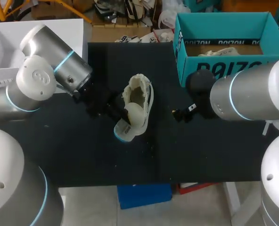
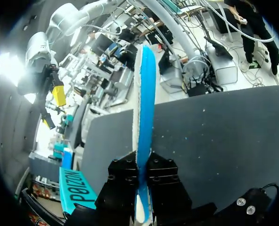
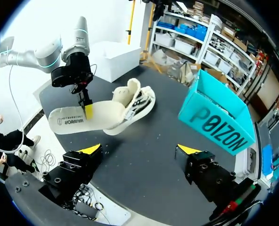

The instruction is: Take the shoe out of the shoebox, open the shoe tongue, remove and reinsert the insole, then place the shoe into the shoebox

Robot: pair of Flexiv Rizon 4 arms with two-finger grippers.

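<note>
Head view: shoe (image 1: 138,94) lies on the black table (image 1: 201,155) near the middle, out of the box and opening upward. Teal shoebox (image 1: 224,70) stands at the far right corner, well apart from the shoe.

Left arm (image 1: 54,66) enters from the far left. Left jaws are clamped tight on the insole (image 1: 129,123), one finger on each face. The insole is white on top and blue underneath. It overlaps the shoe and juts out toward the near side; whether its far end sits inside the shoe, cannot tell.

Left wrist view: insole (image 2: 144,108) seen edge-on, running straight out from between the black fingers (image 2: 125,176).

Right arm (image 1: 248,92) enters from the right. Right jaws are spread wide with nothing between them, to the right of the shoe and not touching it.
</note>
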